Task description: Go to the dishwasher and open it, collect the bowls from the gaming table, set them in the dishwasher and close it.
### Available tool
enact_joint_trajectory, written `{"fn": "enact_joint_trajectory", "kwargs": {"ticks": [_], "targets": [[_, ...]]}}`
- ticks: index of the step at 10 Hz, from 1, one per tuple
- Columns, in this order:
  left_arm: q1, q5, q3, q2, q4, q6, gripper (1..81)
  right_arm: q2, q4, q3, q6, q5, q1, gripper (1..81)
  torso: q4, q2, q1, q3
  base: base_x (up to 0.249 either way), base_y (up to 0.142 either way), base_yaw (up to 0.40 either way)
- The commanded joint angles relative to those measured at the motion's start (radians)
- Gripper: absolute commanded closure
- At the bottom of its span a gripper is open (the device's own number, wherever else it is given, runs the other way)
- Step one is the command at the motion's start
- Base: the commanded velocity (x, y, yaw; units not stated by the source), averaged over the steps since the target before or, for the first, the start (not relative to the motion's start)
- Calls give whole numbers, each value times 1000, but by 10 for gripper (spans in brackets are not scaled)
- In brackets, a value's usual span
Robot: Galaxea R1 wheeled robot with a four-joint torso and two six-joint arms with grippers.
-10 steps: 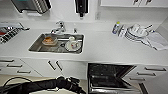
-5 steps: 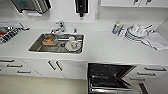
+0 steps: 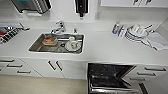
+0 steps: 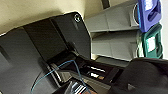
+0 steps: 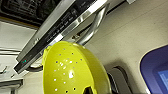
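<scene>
The dishwasher [image 3: 110,77] stands open under the white counter at the lower right of the head view, its dark inside and racks showing. In the right wrist view its steel-edged door [image 5: 62,27] with a bar handle hangs close by. A yellow-green bowl [image 5: 70,72] with small holes sits right in front of that door, off the floor, and my right gripper is shut on it. The gaming table is out of view.
A steel sink [image 3: 37,46] with dishes in it and a tap [image 3: 58,26] is set in the counter. Stacked plates [image 3: 136,32] and a bottle [image 3: 115,28] stand at the right. White cabinet doors [image 3: 53,65] run beside the dishwasher.
A dark arm part at the lower edge of the head view a second ago has left the picture. Counter, sink and dishwasher look the same.
</scene>
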State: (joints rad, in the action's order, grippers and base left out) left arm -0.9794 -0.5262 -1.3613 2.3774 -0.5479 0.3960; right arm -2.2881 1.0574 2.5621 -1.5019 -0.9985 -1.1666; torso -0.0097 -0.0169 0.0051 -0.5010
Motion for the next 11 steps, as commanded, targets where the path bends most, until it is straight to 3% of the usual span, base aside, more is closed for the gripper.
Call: {"fn": "enact_joint_trajectory", "kwargs": {"ticks": [1, 2, 3, 4, 5, 7, 9, 11], "targets": [[-61, 32, -114, 66, -53, -11, 10, 102, 38, 185, -121, -200, 152, 811, 0, 0, 0, 0, 0, 0, 0], [-106, 38, -153, 89, -76, -11, 10, 72, 95, 240, -159, -229, 226, 811, 0, 0, 0, 0, 0, 0, 0], [-150, 74, -210, 123, -98, -11, 10, -12, 202, 371, -222, -261, 288, 811, 0, 0, 0, 0, 0, 0, 0], [-189, 107, -258, 149, -116, -9, 10, -115, 264, 528, -263, -285, 340, 811, 0, 0, 0, 0, 0, 0, 0], [-219, 135, -305, 167, -122, -11, 10, -208, 340, 668, -273, -313, 407, 811, 0, 0, 0, 0, 0, 0, 0], [-272, 178, -363, 191, -126, -11, 10, -285, 458, 685, -334, -313, 500, 811, 0, 0, 0, 0, 0, 0, 0], [-313, 216, -423, 217, -135, -11, 10, -351, 513, 687, -363, -282, 554, 811, 0, 0, 0, 0, 0, 0, 0], [-334, 256, -475, 240, -145, -11, 10, -368, 541, 684, -403, -293, 615, 811, 0, 0, 0, 0, 0, 0, 0]]}}
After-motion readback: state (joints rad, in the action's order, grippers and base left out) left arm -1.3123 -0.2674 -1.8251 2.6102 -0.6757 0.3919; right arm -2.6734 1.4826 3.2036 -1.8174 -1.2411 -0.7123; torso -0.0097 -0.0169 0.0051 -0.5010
